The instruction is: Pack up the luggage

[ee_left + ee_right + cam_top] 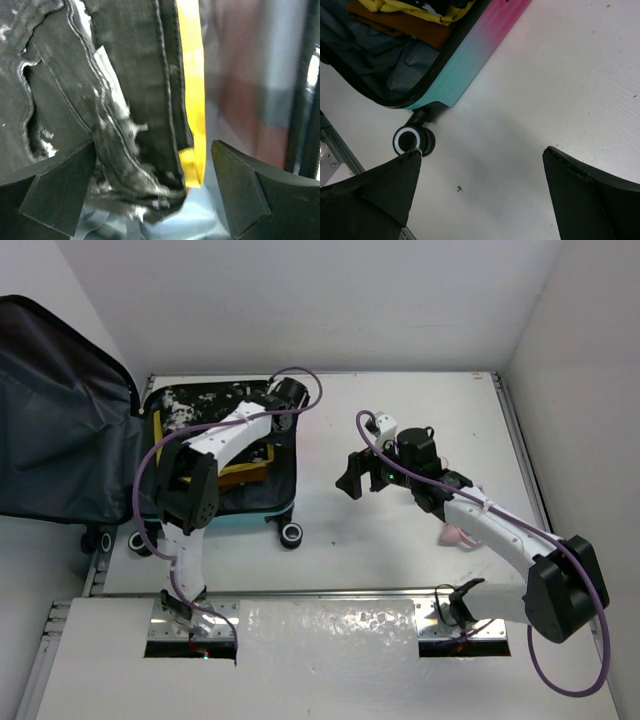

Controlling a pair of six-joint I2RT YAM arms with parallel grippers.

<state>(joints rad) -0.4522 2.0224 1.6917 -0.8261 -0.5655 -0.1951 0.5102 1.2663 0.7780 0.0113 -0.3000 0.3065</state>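
Note:
The luggage [255,510] lies open at the table's left, its pink-to-teal shell [470,55] facing the right arm and its dark lid [60,430] propped up to the left. Inside lie a black-and-white garment [200,400] and a yellow item [245,472]. My left gripper [283,400] hangs over the case's far right corner. In the left wrist view it is open [152,150], with the garment [130,100] and a yellow strip [192,75] lying loose between its fingers on grey lining. My right gripper [352,480] is open and empty [481,152] over bare table just right of the case.
A black wheel [412,141] of the case sticks out near my right gripper's left finger. A small pink object [458,536] lies on the table under the right forearm. White walls close in the table at the back and right.

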